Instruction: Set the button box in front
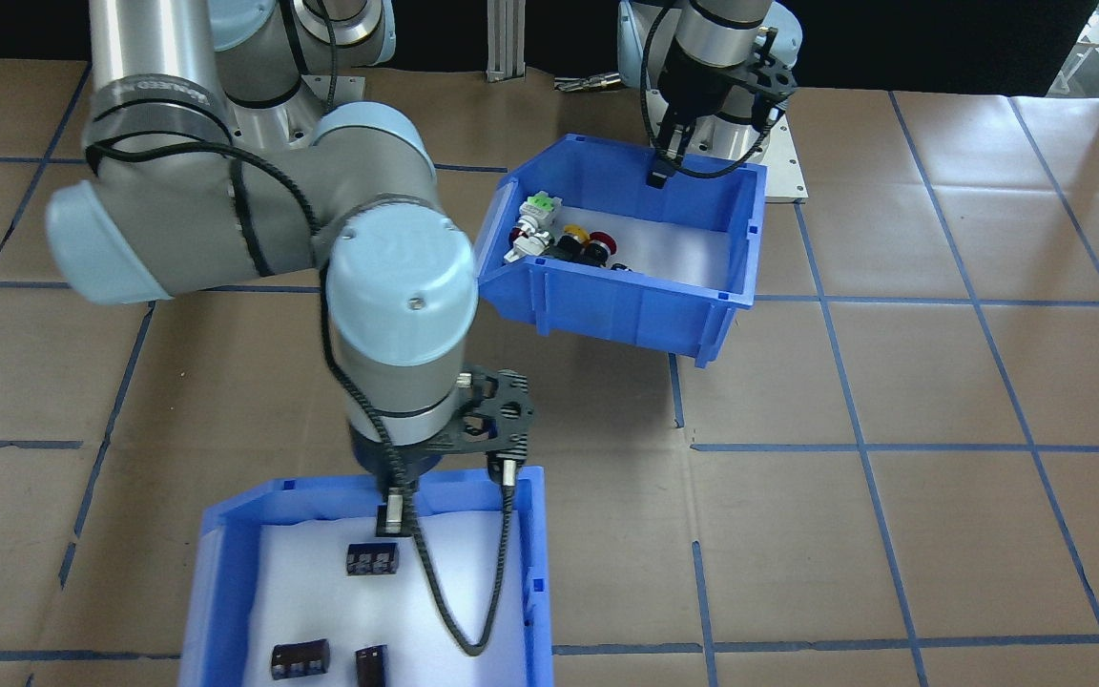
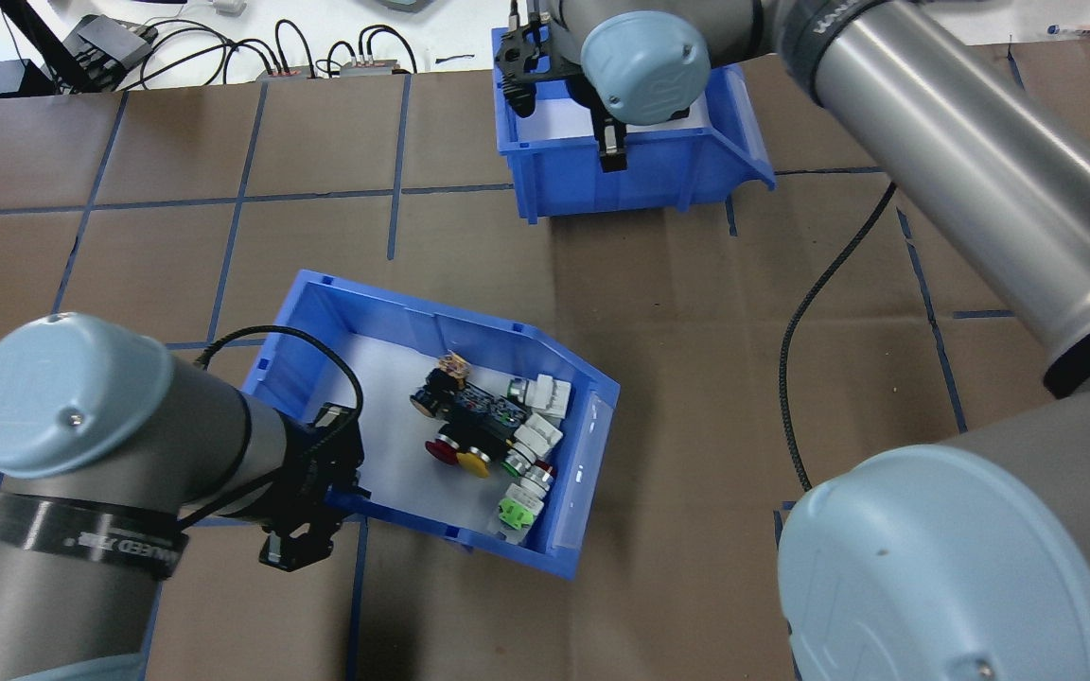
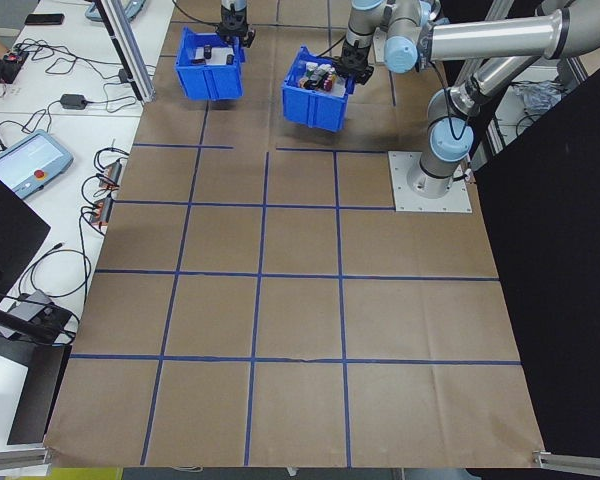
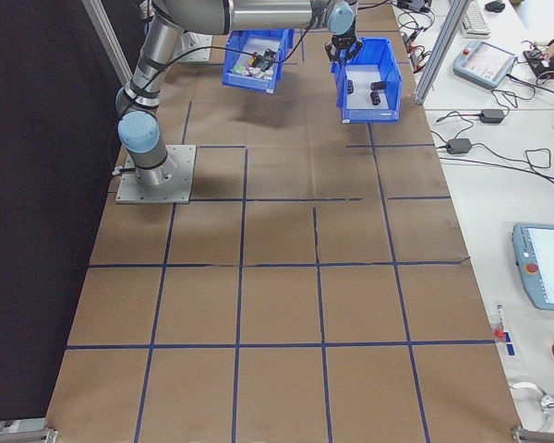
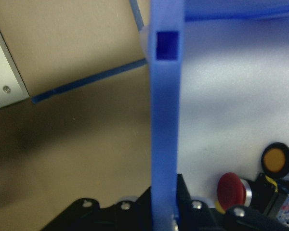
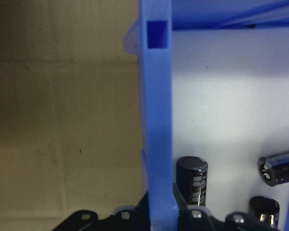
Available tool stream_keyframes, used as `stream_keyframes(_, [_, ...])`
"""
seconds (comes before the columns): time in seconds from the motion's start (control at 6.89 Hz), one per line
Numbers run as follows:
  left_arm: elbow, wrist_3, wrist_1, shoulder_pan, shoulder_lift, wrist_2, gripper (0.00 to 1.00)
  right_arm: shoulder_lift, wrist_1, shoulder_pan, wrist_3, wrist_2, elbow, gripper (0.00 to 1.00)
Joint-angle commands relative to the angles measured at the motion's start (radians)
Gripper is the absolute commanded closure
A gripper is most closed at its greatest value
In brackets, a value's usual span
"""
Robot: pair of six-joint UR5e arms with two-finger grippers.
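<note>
Rigid blue plastic button box is being held tilted above the desk near the robot's base, its thin rear wall pinched by the left claw; loose push buttons are likely sliding.

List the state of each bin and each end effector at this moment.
button box: lifted off the table, tilted, held by one wall
left end effector: shut on the button box wall
second blue bin: holds dark parts, wall gripped
right end effector: shut on that bin's wall
</note>
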Motion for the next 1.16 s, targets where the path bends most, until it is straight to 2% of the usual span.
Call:
stream_keyframes(0.0, [0.014, 0.286, -0.011, 0.277, -0.017, 0.010, 1.00, -0.091, 0.029, -0.158, -0.183, 0.008, 0.083, 1.00])
stream_keyframes(0.15, [0.059, 0.327, 0.037, 0.302, -0.099, 0.010, 1.00, -0.161, 0.017, -0.228, -0.258, 0.009, 0.172, 1.00])
stream_keyframes(0.44, [0.263, 0.332, 0.060, 0.297, -0.349, -0.002, 1.00, -0.301, 0.009, -0.377, -0.360, 0.014, 0.324, 1.00])
stream_keyframes(0.58, [0.340, 0.274, 0.066, 0.259, -0.452, -0.005, 1.00, -0.361, -0.008, -0.443, -0.418, 0.049, 0.391, 1.00])
stream_keyframes(0.87, [0.456, 0.043, 0.170, 0.074, -0.619, -0.007, 1.00, -0.485, -0.037, -0.537, -0.516, 0.070, 0.535, 0.99])
stream_keyframes(1.02, [0.525, -0.042, 0.172, 0.012, -0.679, -0.007, 1.00, -0.546, -0.060, -0.591, -0.573, 0.090, 0.620, 0.98])
